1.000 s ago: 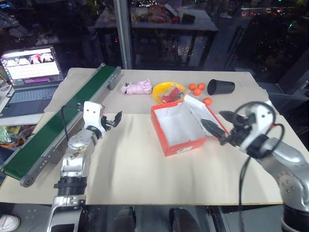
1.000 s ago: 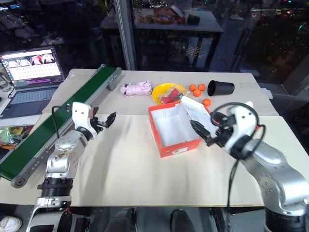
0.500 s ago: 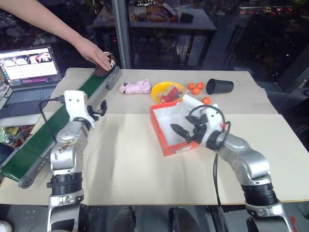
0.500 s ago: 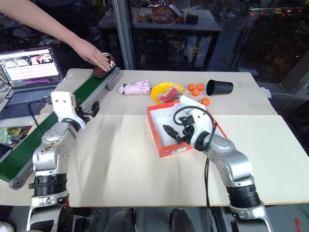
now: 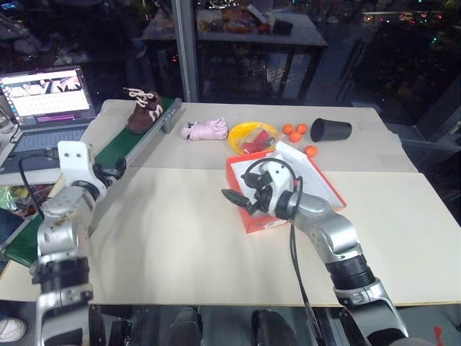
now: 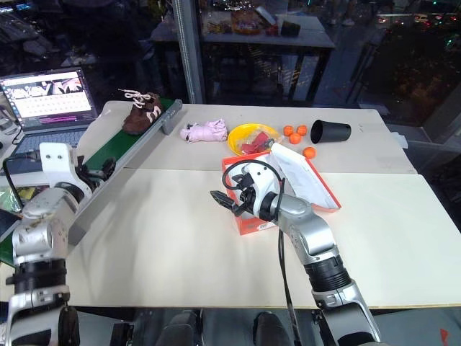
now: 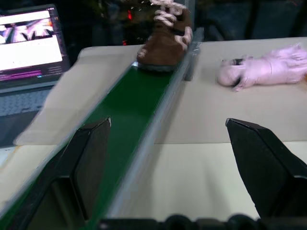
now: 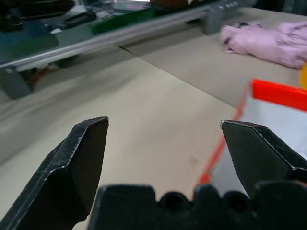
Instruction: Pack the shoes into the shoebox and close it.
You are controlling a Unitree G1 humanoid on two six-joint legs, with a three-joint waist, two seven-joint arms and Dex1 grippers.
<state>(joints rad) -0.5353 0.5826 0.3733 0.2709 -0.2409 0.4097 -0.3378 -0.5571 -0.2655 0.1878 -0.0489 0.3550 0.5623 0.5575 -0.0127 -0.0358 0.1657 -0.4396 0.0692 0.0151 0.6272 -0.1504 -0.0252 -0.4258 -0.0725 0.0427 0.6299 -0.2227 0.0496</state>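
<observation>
One dark brown shoe (image 5: pixel 142 109) with cream laces stands upright at the far end of the green conveyor belt (image 5: pixel 119 146), also seen as the shoe (image 7: pixel 165 40) in the left wrist view. The red-orange shoebox (image 5: pixel 248 216) sits mid-table, white inside, its lid (image 5: pixel 311 180) leaning open to the right. My right gripper (image 5: pixel 234 196) is open, hovering at the box's near-left corner and pointing left. My left gripper (image 5: pixel 115 167) is open over the near part of the belt, pointing along it toward the shoe, well short of it.
A pink plush bundle (image 5: pixel 205 130), a yellow bowl (image 5: pixel 252 135), several small oranges (image 5: pixel 292 131) and a black cup on its side (image 5: pixel 330 130) lie behind the box. An open laptop (image 5: pixel 47 94) stands at far left beyond the belt.
A person's hand set the shoe on the belt's far end and withdrew. My left gripper swung left over the belt. My right gripper crossed the box leftward to its near-left corner.
</observation>
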